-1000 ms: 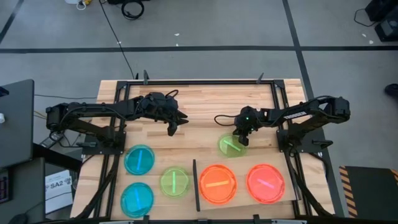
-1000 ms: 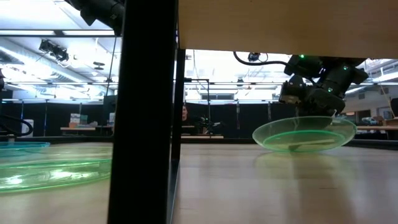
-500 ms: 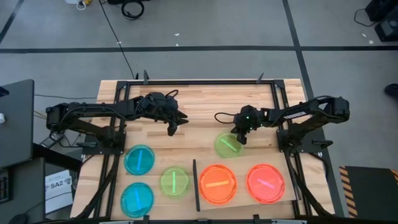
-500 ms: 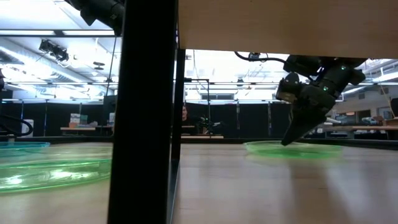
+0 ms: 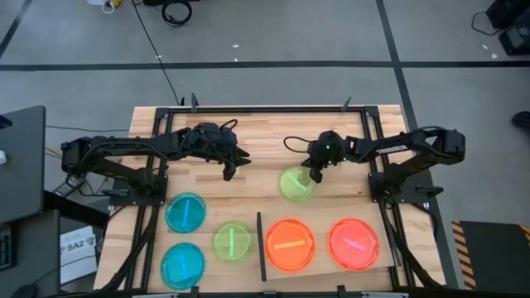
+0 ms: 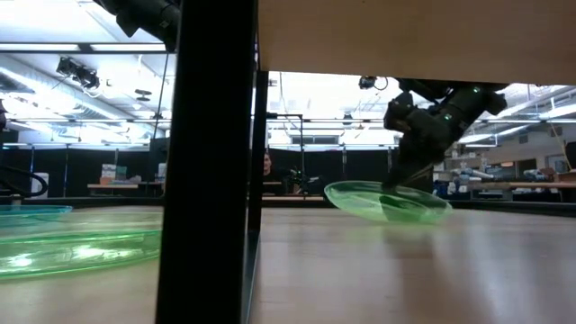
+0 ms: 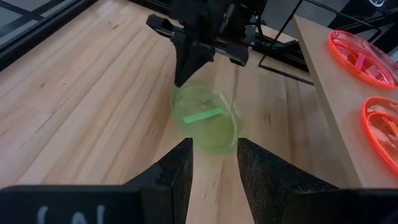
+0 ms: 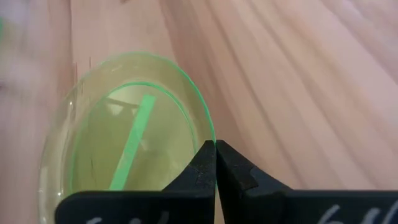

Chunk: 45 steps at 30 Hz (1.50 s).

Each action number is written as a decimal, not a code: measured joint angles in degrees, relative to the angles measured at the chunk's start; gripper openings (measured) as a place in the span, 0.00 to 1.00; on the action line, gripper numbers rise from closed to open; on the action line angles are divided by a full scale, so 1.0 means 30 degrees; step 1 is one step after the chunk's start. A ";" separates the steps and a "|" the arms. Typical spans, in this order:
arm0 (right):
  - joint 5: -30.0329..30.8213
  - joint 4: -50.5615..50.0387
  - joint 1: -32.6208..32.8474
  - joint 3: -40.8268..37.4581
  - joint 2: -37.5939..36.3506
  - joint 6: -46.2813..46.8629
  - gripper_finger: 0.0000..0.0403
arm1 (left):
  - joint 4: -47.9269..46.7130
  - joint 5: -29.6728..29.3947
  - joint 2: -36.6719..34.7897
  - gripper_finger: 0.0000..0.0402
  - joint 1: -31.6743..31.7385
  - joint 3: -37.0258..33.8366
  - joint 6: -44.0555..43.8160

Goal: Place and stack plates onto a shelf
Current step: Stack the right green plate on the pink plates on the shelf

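Observation:
A green plate (image 5: 296, 184) (image 8: 124, 155) sits near the middle of the table, tilted in the low view (image 6: 387, 200). My right gripper (image 5: 315, 172) (image 8: 215, 163) is shut on its rim. My left gripper (image 5: 231, 171) (image 7: 214, 144) hangs open over bare table to the left, touching nothing. The shelf (image 5: 321, 263), a pale board with a black strip (image 5: 259, 248), lies at the near edge. An orange plate (image 5: 290, 245) and a pink plate (image 5: 354, 243) lie flat on it. Another green plate (image 5: 233, 242) and two blue plates (image 5: 185, 212) (image 5: 182, 265) lie flat on the table left of the shelf. My right gripper pinches the green plate's rim (image 8: 202, 124) between its two fingers, on the plate's far right side. The fingers come from above, slanting in from the table's right. The plate sits tilted in the hold, its lower edge (image 6: 423, 216) down at the tabletop.
Black frame rails (image 5: 248, 108) run along the table's far edge and down both sides, by the arm bases. Bare planks lie between the two grippers and across the far half of the table. A dark post (image 6: 211, 162) blocks part of the low view.
My right gripper has moved toward the table's far edge and a little left. The green plate went with it. It was tilted a second ago, lay flat on the table half a second ago, and is tilted again now.

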 joint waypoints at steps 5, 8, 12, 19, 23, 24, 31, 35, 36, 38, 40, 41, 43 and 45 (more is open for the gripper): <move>0.0000 -0.0149 -0.0328 0.0517 -0.0007 -0.0007 0.02 | -0.0001 0.0007 0.0000 0.33 -0.0001 0.0000 0.0007; 0.0000 -0.0221 -0.0524 0.0863 -0.0007 -0.0007 0.02 | 0.0003 0.0007 0.0000 0.33 0.0004 0.0000 0.0007; 0.0000 -0.0557 -0.0852 0.1451 -0.0015 -0.0007 0.02 | 0.0004 0.0007 0.0000 0.33 -0.0001 0.0000 0.0007; 0.0000 -0.1261 -0.1568 0.2555 -0.0021 -0.0014 0.02 | -0.0002 0.0007 0.0000 0.33 0.0004 0.0000 0.0006; 0.0000 -0.2364 -0.2076 0.3382 -0.0022 -0.0262 0.02 | 0.0004 0.0007 0.0000 0.33 0.0001 0.0000 0.0000; 0.0000 -0.2644 -0.2198 0.3600 -0.0022 -0.0389 0.02 | 0.0004 0.0007 0.0000 0.33 -0.0004 0.0000 0.0002; 0.0000 -0.5488 -0.2812 0.5598 -0.0029 -0.1385 0.02 | 0.0004 0.0007 0.0000 0.33 0.0004 0.0000 0.0000; 0.0005 -0.8185 -0.2919 0.7241 -0.0029 -0.2230 0.02 | 0.0004 0.0007 0.0000 0.33 -0.0004 0.0000 0.0000; 0.0000 -0.8838 -0.2919 0.7679 -0.0029 -0.2432 0.02 | 0.0004 0.0007 0.0000 0.33 0.0003 0.0000 0.0000; 0.0000 -1.0109 -0.2919 0.8558 -0.0029 -0.2683 0.02 | 0.0004 0.0007 0.0000 0.33 0.0003 0.0000 0.0000; 0.0000 -1.1274 -0.2919 0.9337 -0.0036 -0.2839 0.02 | 0.0004 0.0007 0.0000 0.33 -0.0004 0.0000 0.0000; 0.0000 -1.1896 -0.2919 0.9742 -0.0036 -0.2862 0.02 | 0.0004 0.0007 0.0000 0.33 0.0000 0.0000 0.0000; -0.0012 -1.3050 -0.2919 1.0538 -0.0036 -0.2871 0.02 | 0.0004 0.0007 0.0000 0.33 0.0001 0.0000 0.0000; -0.0099 -1.4282 -0.2917 1.1346 -0.0036 -0.2873 0.02 | 0.0004 0.0007 0.0000 0.33 -0.0004 0.0000 0.0000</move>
